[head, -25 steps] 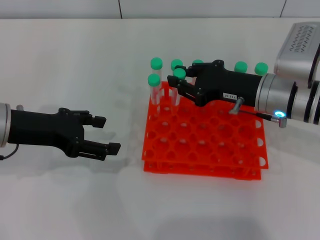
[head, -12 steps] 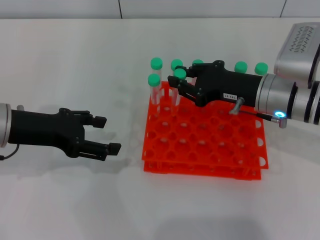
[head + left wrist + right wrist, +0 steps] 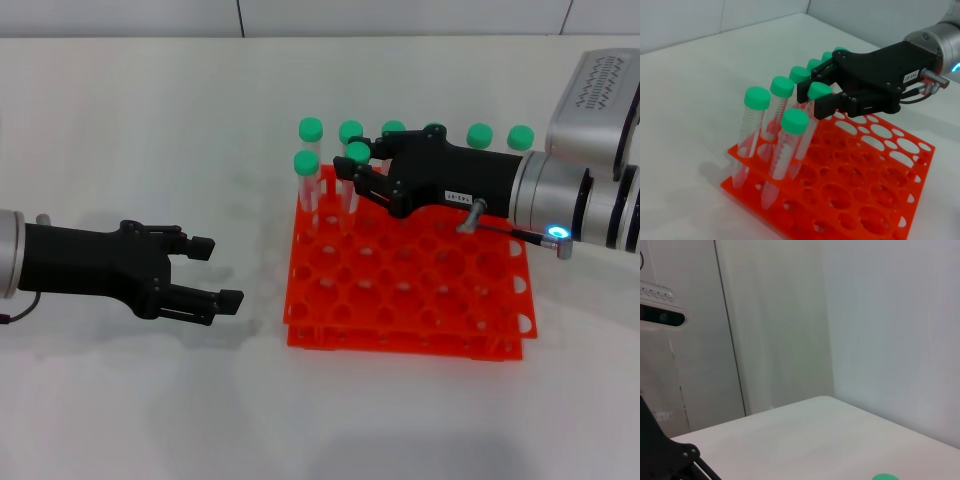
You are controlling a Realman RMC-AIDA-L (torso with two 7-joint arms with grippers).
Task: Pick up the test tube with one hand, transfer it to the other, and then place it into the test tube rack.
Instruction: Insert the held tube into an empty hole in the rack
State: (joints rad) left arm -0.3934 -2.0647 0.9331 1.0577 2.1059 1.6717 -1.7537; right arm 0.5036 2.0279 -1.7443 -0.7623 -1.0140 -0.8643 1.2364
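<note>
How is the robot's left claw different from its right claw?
The left claw is open, holds nothing and hangs over the bare table, beside the test tube rack. The right claw is shut on a green-capped test tube above the rack's back rows. The right claw wears a small white label; the left claw shows none. Both are black, two-fingered, on silver arms.

the right gripper (image 3: 352,172) covers part of the back row of tubes, so one green cap (image 3: 435,128) shows only as a sliver above its black body. the white label (image 3: 458,198) carries print too small to read. whether its fingers press the test tube (image 3: 350,185) cannot be told. the right arm (image 3: 590,150) runs off the frame edge, and the left arm (image 3: 10,255) is cut off too
</note>
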